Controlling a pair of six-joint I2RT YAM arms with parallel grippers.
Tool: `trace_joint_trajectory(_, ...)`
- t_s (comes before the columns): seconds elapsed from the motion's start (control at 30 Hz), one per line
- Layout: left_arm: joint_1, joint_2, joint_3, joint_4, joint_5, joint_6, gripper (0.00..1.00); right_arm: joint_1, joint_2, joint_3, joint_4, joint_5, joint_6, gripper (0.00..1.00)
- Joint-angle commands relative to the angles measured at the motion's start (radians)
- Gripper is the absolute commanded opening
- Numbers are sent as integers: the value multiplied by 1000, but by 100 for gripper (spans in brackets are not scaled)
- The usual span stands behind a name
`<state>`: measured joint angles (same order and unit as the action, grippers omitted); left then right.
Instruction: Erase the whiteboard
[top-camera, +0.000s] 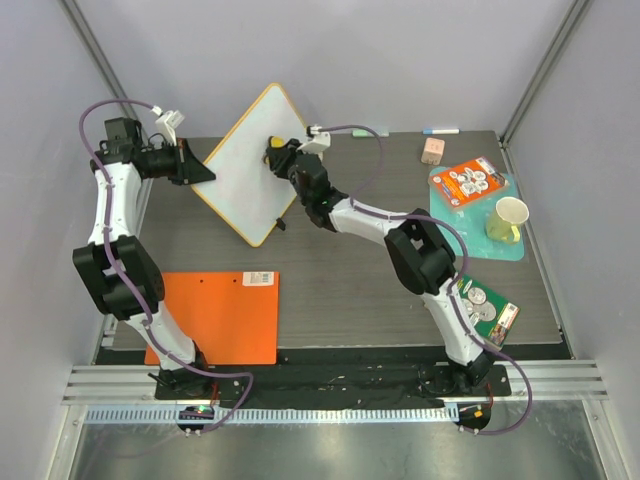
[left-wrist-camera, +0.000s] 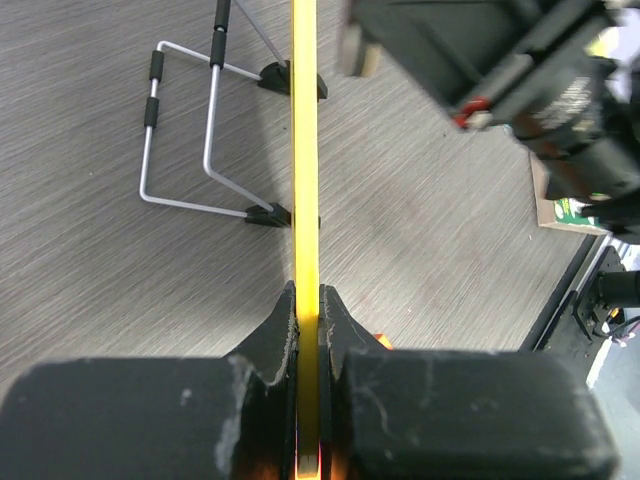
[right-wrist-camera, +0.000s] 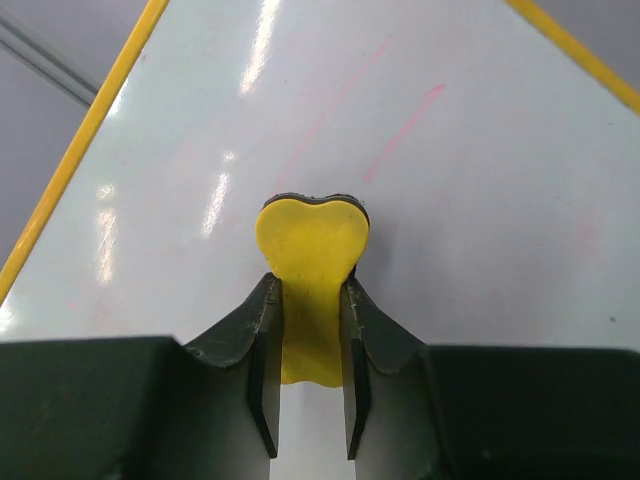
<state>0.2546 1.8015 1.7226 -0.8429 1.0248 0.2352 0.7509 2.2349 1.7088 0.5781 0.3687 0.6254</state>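
Your left hand (left-wrist-camera: 307, 297) clamps the whiteboard (left-wrist-camera: 305, 150) rim; your right hand (right-wrist-camera: 309, 287) grips a yellow eraser (right-wrist-camera: 312, 235) against its face.

Whiteboard (right-wrist-camera: 480, 200): glossy, smooth white face with light glare; yellow rim.
Eraser (right-wrist-camera: 312, 245): matt yellow, smooth.
Bench (left-wrist-camera: 100, 280): matt grey wood-grain.
Wire stand (left-wrist-camera: 153, 110): bright metal, black sleeves.
Left claw (left-wrist-camera: 308, 300): matt black plastic, scuffed pale.
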Motion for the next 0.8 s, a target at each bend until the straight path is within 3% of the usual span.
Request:
trace_joint_trajectory(0.0, -23, -5, 26, -71, 54, 3, 0, 10, 81, 196, -17, -59, 7, 1)
trace_joint_trajectory(0.47, -28, 1, 20, -73, 44, 16, 0, -21, 362, 702, -174, 13, 53, 1)
trace_joint_trajectory(0.57, -31, 4, 26, -82, 44, 19, 0, -44, 382, 715, -210, 24, 80, 1)
trace_joint_trajectory(0.77, -37, -8, 15, -82, 43, 19, 0, -107, 362, 583, -258, -10, 137, 1)
